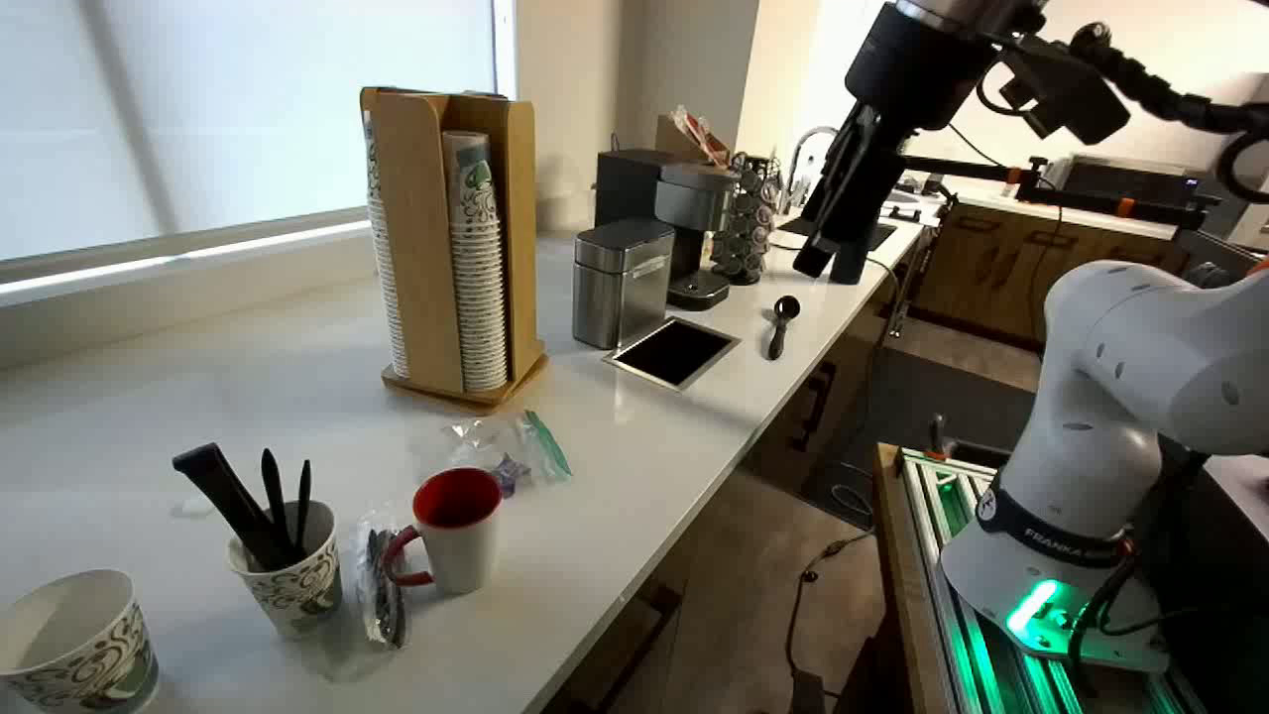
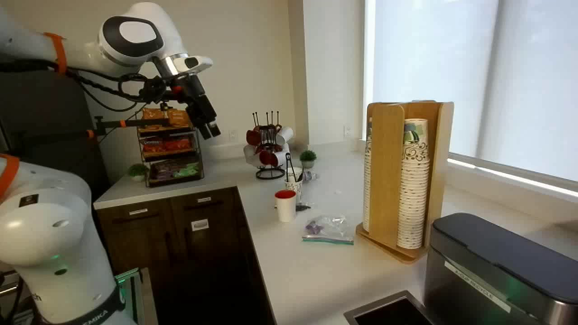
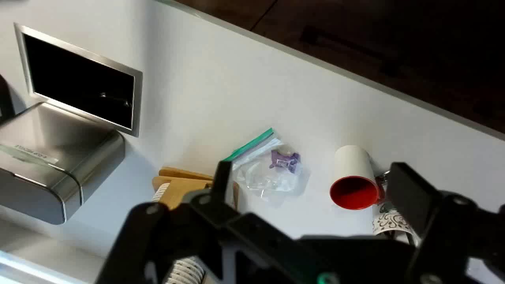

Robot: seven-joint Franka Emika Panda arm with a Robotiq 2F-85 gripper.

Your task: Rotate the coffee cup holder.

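Right of the coffee cup holder point(image 1: 428, 248) in an exterior view, the gripper point(image 1: 831, 264) is being held aloft, spread wide, nothing grasped.

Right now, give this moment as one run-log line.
coffee cup holder: upright on counter | fingers: open, raised, apart from holder | grasp: none

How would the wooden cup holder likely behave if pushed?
The cup holder looks wooden, so probably stiff. Being much taller than its base is wide, it may tip if pushed near the top. Its stacked paper cups show through an open side, so they could shift.
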